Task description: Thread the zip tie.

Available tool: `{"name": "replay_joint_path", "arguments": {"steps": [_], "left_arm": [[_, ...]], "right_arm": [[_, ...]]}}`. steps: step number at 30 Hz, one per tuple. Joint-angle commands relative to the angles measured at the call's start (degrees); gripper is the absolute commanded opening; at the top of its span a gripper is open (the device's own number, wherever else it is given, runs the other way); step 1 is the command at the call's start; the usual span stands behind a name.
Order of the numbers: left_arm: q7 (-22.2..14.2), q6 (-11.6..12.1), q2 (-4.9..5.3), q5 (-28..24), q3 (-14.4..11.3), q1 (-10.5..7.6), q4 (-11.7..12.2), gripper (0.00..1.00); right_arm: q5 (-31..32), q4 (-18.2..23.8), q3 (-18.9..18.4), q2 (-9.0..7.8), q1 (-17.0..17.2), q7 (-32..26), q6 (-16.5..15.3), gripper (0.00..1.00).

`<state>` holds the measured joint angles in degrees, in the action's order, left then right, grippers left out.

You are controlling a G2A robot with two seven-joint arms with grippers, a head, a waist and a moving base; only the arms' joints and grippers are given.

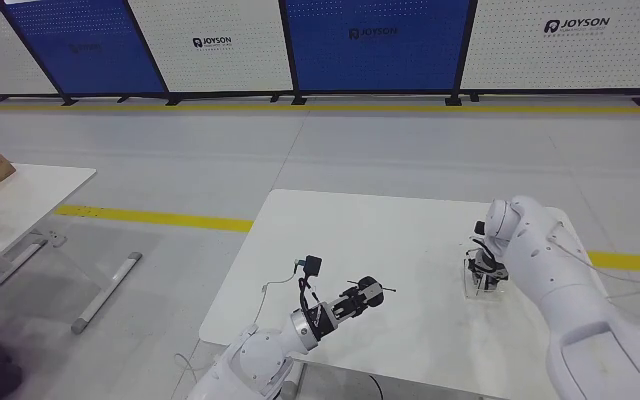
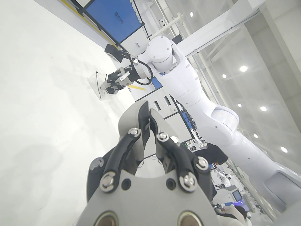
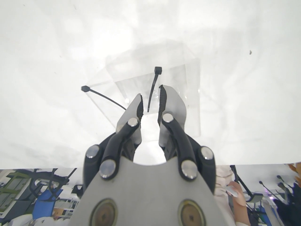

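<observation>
Here the left end effector hangs over the near part of the white tabletop, well apart from the other arm. Its fingers are clenched together. In the top view a loose zip tie, thin and black, sticks out sideways from between them. From the left wrist camera the tie itself is too small to make out between the pads.

Across the tabletop, near its right edge, stands a clear stand. The right end effector is down at this stand and is released, with a plain gap between its two fingers. A standing zip tie rises from the stand inside that gap, its square head at the far end beyond the fingertips. Neither finger seems to touch it.

A slanted zip tie lies along the stand's edge just beside the end effector. Its head points away from the standing one, and its tail runs under one finger.
</observation>
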<state>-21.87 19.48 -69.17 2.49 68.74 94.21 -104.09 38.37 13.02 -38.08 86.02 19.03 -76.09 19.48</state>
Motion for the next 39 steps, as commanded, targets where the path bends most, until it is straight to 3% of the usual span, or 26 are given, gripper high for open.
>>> {"name": "replay_joint_path", "arguments": {"steps": [1,3,11,14,20,25,28,31,39], "left_arm": [[0.0,0.0,0.0,0.0,0.0,0.0,0.0,0.0],[0.0,0.0,0.0,0.0,0.0,0.0,0.0,0.0],[0.0,0.0,0.0,0.0,0.0,0.0,0.0,0.0],[0.0,0.0,0.0,0.0,0.0,0.0,0.0,0.0],[0.0,0.0,0.0,0.0,0.0,0.0,0.0,0.0],[0.0,0.0,0.0,0.0,0.0,0.0,0.0,0.0],[0.0,0.0,0.0,0.0,0.0,0.0,0.0,0.0],[0.0,0.0,0.0,0.0,0.0,0.0,0.0,0.0],[0.0,0.0,0.0,0.0,0.0,0.0,0.0,0.0]], "right_arm": [[0.07,-0.54,0.0,0.22,-0.13,0.06,0.0,0.07],[0.21,-1.06,0.03,0.42,-0.27,0.07,0.0,0.0],[0.2,-2.52,-0.41,0.87,-0.93,1.61,-0.45,0.0],[0.23,-2.72,-0.53,0.7,-1.18,0.56,-3.82,0.0],[0.9,-2.45,-0.65,0.34,-1.23,1.15,-5.59,0.0],[-0.29,-2.13,-1.77,-0.57,-1.13,2.46,-9.93,0.0],[-2.15,-2.05,-3.11,-1.59,-0.9,4.1,-15.45,0.0],[-3.17,-2.05,-4.12,-2.63,-0.69,5.26,-18.74,0.0],[-4.84,0.18,-6.45,-5.56,0.72,6.47,-24.89,0.0]]}}
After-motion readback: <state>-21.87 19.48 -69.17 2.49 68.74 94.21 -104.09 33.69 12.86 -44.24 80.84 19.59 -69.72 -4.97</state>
